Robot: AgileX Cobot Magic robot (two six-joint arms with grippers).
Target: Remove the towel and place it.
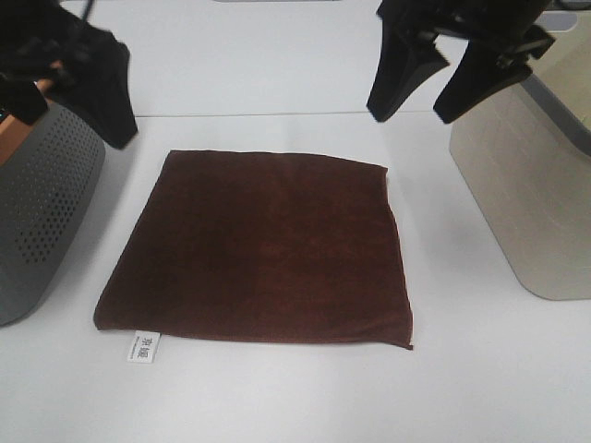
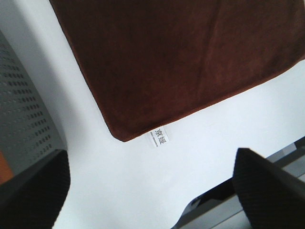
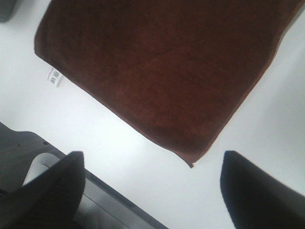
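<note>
White label (image 1: 146,346) sits nearest my camera at the towel (image 1: 263,249) corner, printed with dark characters I can't read. Towel lies flat on the table (image 1: 277,397), below and between both my grippers. Left gripper (image 1: 88,92) released, nothing held; grey perforated basket (image 1: 42,212) beside it. Right gripper (image 1: 434,83) released too, beige bin (image 1: 536,185) beside it.

- The towel (image 1: 263,249) is dark brown, plain, with a small white label (image 1: 146,346) printed in dark characters.
- The table (image 1: 277,397) is white.
- The left basket (image 1: 42,198) is grey, patterned with rows of small holes.
- The right basket (image 1: 531,185) is plain beige.
- Both grippers' fingers (image 1: 402,69) are black.
</note>
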